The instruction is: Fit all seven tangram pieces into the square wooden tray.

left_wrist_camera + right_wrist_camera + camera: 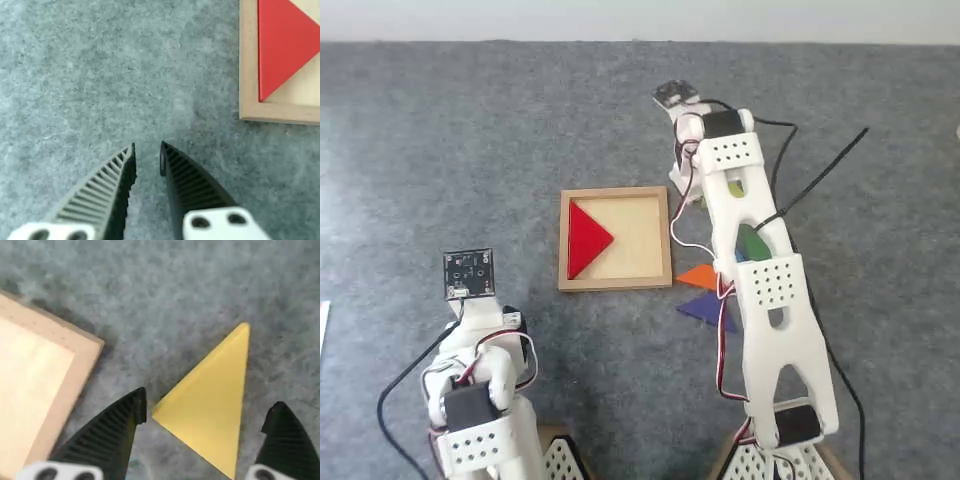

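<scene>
Currently the right gripper, spread wide, is straddling the yellow triangle, one corner almost touching a fingertip, the tray lying just beside it.

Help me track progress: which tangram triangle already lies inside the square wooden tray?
The red triangle; the orange triangle, purple piece and yellow triangle lie outside the tray on grey carpet.
</scene>
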`<state>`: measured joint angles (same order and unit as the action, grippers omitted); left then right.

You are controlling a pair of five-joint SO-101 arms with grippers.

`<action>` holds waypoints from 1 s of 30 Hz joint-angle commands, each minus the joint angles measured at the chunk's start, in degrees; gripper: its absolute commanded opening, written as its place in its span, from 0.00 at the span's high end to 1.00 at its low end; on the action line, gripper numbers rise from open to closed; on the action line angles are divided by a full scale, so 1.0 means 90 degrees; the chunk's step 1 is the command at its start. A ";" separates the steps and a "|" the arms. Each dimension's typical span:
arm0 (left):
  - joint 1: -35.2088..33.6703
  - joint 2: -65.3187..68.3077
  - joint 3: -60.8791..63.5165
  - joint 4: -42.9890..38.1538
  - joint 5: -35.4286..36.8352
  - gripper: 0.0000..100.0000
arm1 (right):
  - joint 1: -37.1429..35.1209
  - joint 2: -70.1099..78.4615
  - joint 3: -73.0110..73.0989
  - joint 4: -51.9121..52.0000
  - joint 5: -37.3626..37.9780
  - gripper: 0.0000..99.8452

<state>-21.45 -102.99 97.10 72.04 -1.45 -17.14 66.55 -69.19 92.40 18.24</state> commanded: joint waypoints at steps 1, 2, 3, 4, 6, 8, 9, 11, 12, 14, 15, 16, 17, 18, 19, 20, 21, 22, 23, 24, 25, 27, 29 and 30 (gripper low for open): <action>-0.0049 -0.0117 -0.0073 0.0020 -0.0010 0.92 | 0.0034 0.0054 -0.0059 0.0210 0.0293 0.64; -0.0049 -0.0117 -0.0073 0.0020 -0.0010 0.92 | 0.0054 0.0073 -0.0068 0.0278 0.0342 0.64; -0.0049 -0.0117 -0.0073 0.0020 -0.0010 0.92 | 0.0054 0.0083 -0.0078 0.0327 0.0400 0.64; -0.0049 -0.0117 -0.0073 0.0020 -0.0010 0.92 | 0.0054 0.0083 -0.0078 0.0386 0.0449 0.64; -0.0049 -0.0117 -0.0073 0.0020 -0.0010 0.92 | 0.0034 0.0103 -0.0078 0.0493 0.0537 0.64; -0.0049 -0.0117 -0.0073 0.0020 -0.0010 0.92 | 0.0034 0.0112 -0.0078 0.0503 0.0567 0.64; -0.0049 -0.0117 -0.0073 0.0020 -0.0010 0.92 | 0.0044 0.0112 -0.0078 0.0493 0.0596 0.64; -0.0049 -0.0117 -0.0073 0.0020 -0.0010 0.92 | 0.0044 0.0122 -0.0078 0.0474 0.0615 0.64; -0.0049 -0.0117 -0.0073 0.0020 -0.0010 0.92 | 0.0044 0.0122 -0.0078 0.0474 0.0703 0.64; -0.0049 -0.0117 -0.0073 0.0020 -0.0010 0.92 | 0.0044 0.0122 -0.0078 0.0464 0.0821 0.67; -0.0049 -0.0117 -0.0073 0.0020 -0.0010 0.92 | 0.0044 0.0132 -0.0078 0.0435 0.0860 0.70; -0.0049 -0.0117 -0.0073 0.0020 -0.0010 0.92 | 0.0044 0.0132 -0.0068 0.0376 0.0860 0.72; -0.0049 -0.0117 -0.0073 0.0020 -0.0010 0.92 | 0.0044 0.0132 -0.0068 0.0337 0.0889 0.74; -0.0049 -0.0117 -0.0073 0.0020 -0.0010 0.92 | 0.0044 0.0132 -0.0068 0.0317 0.0899 0.74; -0.0049 -0.0117 -0.0073 0.0020 -0.0010 0.92 | 0.0044 0.0142 -0.0068 0.0317 0.0908 0.74; -0.0049 -0.0117 -0.0073 0.0020 -0.0010 0.92 | 0.0044 0.0142 -0.0068 0.0298 0.0908 0.73; -0.0049 -0.0117 -0.0073 0.0020 -0.0010 0.92 | 0.0044 0.0142 -0.0068 0.0288 0.0918 0.73; -0.0049 -0.0117 -0.0073 0.0020 -0.0010 0.92 | 0.0044 0.0142 -0.0059 0.0288 0.0918 0.73; -0.0049 -0.0117 -0.0073 0.0020 -0.0010 0.92 | 0.0044 0.0142 -0.0059 0.0288 0.0918 0.74; -0.0049 -0.0117 -0.0073 0.0020 -0.0010 0.92 | 0.0044 0.0142 -0.0059 0.0288 0.0918 0.75; -0.0049 -0.0117 -0.0073 0.0020 -0.0010 0.92 | 0.0054 0.0142 -0.0059 0.0288 0.0918 0.77; -0.0049 -0.0117 -0.0073 0.0020 -0.0010 0.92 | 0.0054 0.0151 -0.0059 0.0288 0.0918 0.79; -0.0049 -0.0117 -0.0073 0.0020 -0.0010 0.92 | 0.0054 0.0151 -0.0059 0.0288 0.0918 0.79; -0.0049 -0.0117 -0.0073 0.0020 -0.0010 0.92 | 0.0054 0.0151 -0.0059 0.0288 0.0918 0.79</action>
<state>-21.45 -102.99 97.10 72.04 -1.45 -16.70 68.13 -69.36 95.47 25.89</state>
